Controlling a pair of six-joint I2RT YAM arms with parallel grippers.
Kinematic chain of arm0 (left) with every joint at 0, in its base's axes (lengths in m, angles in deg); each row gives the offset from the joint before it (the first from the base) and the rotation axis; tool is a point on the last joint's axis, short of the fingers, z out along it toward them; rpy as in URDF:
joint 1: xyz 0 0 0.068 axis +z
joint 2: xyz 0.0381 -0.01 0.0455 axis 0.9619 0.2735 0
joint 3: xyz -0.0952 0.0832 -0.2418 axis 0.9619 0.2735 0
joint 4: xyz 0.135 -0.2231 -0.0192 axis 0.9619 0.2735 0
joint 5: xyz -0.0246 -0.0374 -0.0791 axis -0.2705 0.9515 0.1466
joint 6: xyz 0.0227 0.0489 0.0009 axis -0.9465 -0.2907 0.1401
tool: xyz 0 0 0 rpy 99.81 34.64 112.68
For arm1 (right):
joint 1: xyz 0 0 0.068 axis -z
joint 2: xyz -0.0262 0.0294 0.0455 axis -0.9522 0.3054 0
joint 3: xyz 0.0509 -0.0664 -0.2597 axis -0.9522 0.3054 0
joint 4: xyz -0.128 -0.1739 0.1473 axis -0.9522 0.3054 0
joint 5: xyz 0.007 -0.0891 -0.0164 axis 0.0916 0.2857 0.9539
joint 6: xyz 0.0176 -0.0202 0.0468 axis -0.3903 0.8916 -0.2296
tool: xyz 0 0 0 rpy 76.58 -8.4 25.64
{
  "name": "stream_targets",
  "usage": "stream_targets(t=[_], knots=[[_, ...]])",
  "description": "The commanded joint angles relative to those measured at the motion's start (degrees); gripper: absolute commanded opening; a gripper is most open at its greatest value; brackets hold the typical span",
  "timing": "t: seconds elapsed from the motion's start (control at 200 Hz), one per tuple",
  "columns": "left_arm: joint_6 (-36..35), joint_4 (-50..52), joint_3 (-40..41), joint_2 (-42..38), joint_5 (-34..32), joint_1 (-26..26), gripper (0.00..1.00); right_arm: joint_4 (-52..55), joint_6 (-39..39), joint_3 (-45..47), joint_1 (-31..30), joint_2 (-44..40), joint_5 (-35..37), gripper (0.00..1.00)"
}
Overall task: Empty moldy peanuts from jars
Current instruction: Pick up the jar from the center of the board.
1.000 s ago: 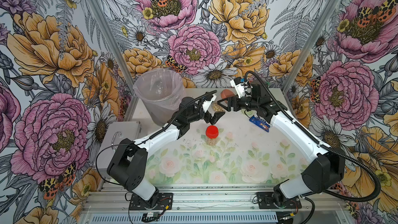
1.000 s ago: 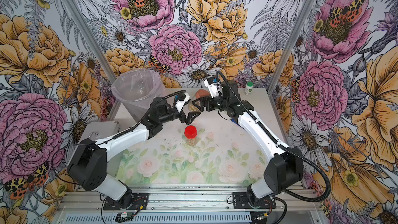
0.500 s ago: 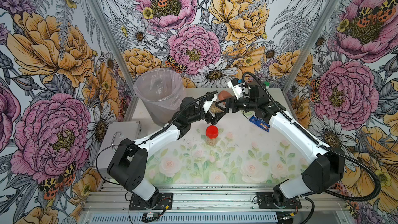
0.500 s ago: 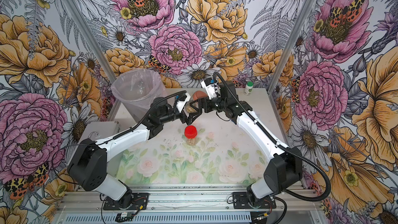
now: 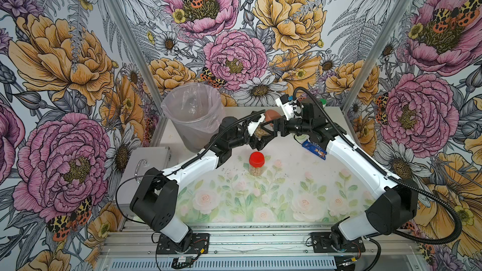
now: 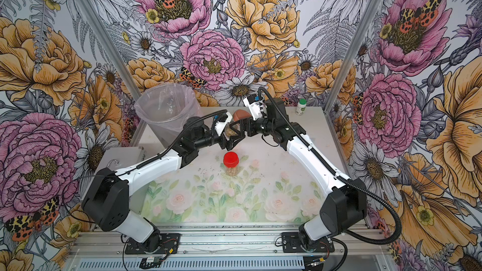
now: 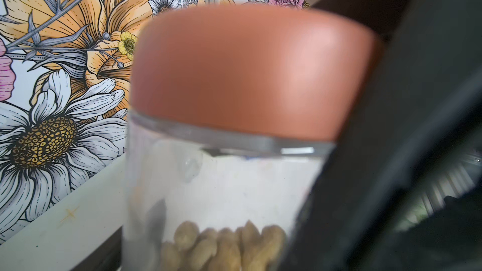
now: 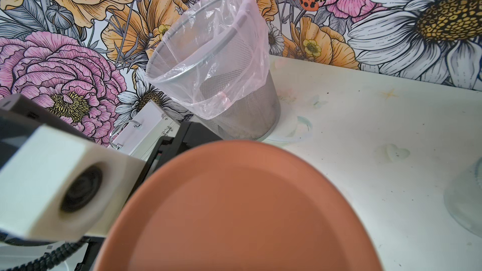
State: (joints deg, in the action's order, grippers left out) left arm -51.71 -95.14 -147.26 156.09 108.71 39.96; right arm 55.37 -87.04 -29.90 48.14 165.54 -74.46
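Note:
A clear jar with a brown lid (image 5: 272, 114) hangs tilted in the air at the back middle of the table, with moldy peanuts (image 5: 261, 132) in its body. My right gripper (image 5: 270, 127) is shut on this jar, whose lid (image 8: 234, 204) fills the right wrist view. My left gripper (image 5: 259, 136) reaches in from the other side, its jaws around the jar body (image 7: 221, 183). Whether they press on it does not show. The peanuts (image 7: 221, 246) lie low in the jar. A second jar with a red lid (image 5: 257, 159) stands upright in front of both grippers, peanuts inside.
A mesh bin with a plastic liner (image 5: 193, 116) stands at the back left, close behind the left arm. A silver case (image 5: 146, 160) lies left of the table. A blue packet (image 5: 314, 148) lies under the right arm, and a white bottle with a green cap (image 6: 302, 106) stands at the back right.
My right gripper has carried the brown-lidded jar leftward to the left gripper. The left gripper's jaws have narrowed around the jar body.

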Motion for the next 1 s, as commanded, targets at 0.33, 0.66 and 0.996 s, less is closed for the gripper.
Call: stream_targets(t=[0.33,0.66,0.996], knots=[[-0.8,1.9,-2.7,-0.5,0.0,-0.6,0.65,-3.9,0.3,-0.2,-0.9,-3.1,-2.3,0.44],[-2.4,1.3,0.0,-4.0,-4.1,-0.1,0.40,-3.8,0.1,0.0,-0.8,-3.1,-1.3,0.58],[-2.0,-0.8,3.2,-6.3,-6.2,0.3,0.35,-3.9,-0.6,-0.1,-0.8,-2.9,-1.5,0.67]])
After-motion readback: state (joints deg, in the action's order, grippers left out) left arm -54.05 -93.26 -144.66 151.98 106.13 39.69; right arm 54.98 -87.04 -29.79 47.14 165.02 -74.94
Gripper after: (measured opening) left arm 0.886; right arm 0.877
